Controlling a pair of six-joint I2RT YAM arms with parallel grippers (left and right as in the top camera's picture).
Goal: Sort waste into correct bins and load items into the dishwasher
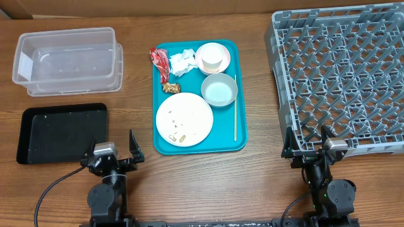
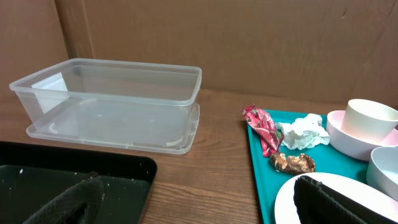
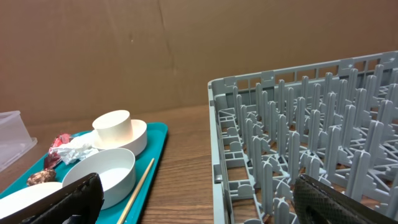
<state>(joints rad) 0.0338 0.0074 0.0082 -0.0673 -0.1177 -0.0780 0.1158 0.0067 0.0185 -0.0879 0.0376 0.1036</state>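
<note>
Wooden table [image 1: 259, 183], teal tray [image 1: 237, 146] in the middle, dish rack [image 1: 341, 63] far right. Jaws spread wide on the left gripper [image 2: 199, 202] beside the black tray [image 1: 63, 132] and on the right gripper [image 3: 205, 202] at the rack's near edge, both empty.

One camera looks straight down at the bench [image 1: 252, 189]. Two low wrist cameras face twelve o'clock, sharing the teal tray [image 1: 222, 135].

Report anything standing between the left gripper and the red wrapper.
Nothing visible blocks it. The left gripper, jaws open, sits by the black tray; bare wood lies between it and the red wrapper at the teal tray's far-left corner. Only the tray's low rim is crossed; the plate lies right of that line.
</note>
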